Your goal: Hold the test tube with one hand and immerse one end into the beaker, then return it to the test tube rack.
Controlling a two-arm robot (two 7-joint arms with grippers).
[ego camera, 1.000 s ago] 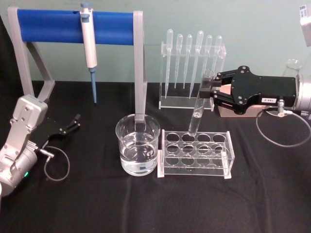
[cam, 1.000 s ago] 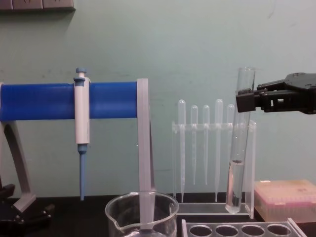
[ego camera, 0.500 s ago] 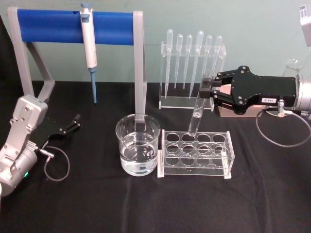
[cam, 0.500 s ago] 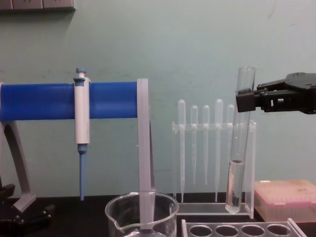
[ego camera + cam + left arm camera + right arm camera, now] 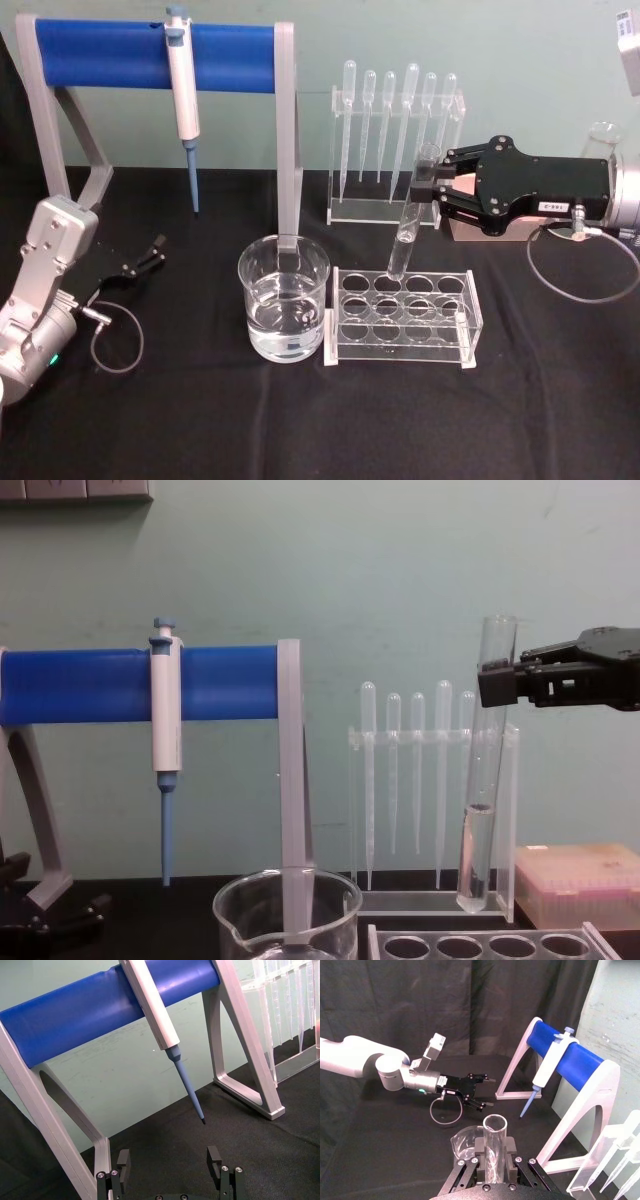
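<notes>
over the back row of the rack (image 5: 470, 328), we have the test tube (image 5: 405, 240) pinched near its rim by the right gripper (image 5: 426, 193), tilted, beaker (image 5: 283, 298) to its left; lowered askew, it may catch a hole's edge and slip; left gripper (image 5: 169, 1153) parked, jaws spread.

The clear glass tube (image 5: 409, 222) hangs over the rack (image 5: 474, 322), leaning a little with its open rim uppermost, clamped near the rim in the right gripper's (image 5: 426, 194) black jaws. Clear liquid fills its lower part, and its round bottom sits just above the rack's back row. The beaker (image 5: 284, 300) stands upright mid-bench, just left of the rack, partly filled with clear liquid.
</notes>
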